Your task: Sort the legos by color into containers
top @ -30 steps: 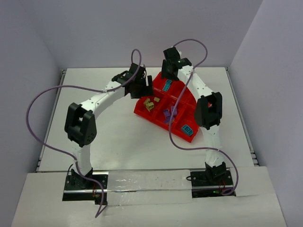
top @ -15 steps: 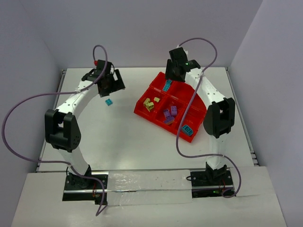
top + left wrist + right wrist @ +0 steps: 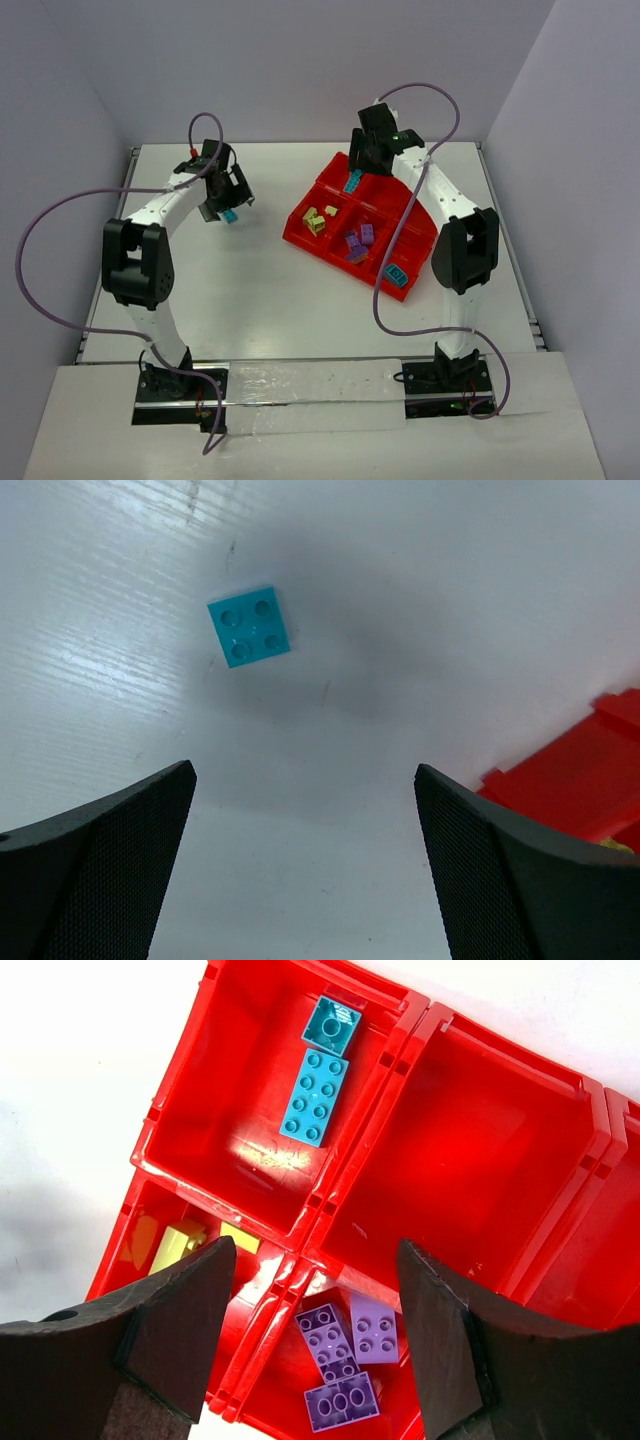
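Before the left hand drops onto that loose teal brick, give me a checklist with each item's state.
1. Left hand open: ok.
2. Teal brick flat, studs up, alone on the table: ok.
3. Brick centred under the hand's gap: not ok; in the left wrist view it lies ahead and slightly left.
4. Right hand out of the way: ok; open, empty, over the red tray.
5. Room in the compartment holding blue bricks: ok.
6. Height above the brick: cannot tell.
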Controlling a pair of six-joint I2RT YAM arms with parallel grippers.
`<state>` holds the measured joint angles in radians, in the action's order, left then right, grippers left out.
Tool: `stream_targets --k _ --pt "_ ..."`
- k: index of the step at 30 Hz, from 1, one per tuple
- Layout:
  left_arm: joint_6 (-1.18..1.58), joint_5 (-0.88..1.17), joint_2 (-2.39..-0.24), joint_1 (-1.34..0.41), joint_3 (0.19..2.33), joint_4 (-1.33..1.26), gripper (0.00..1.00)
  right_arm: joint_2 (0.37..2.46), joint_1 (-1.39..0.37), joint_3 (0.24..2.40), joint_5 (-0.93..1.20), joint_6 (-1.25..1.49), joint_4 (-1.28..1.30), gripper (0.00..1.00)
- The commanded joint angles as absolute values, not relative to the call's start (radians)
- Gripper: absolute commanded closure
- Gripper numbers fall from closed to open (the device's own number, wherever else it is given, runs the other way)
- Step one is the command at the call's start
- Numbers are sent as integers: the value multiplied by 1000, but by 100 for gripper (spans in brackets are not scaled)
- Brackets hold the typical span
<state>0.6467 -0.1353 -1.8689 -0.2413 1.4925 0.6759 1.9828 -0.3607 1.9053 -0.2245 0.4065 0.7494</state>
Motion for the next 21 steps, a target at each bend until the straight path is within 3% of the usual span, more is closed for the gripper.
stream_targets --k 1,21 --pt "727 -231 -1939 -218 1510 658 5 1909 -354 1900 -228 410 726 27" --pt "771 -215 -2103 -173 1530 540 34 1884 -356 1876 -215 410 727 27"
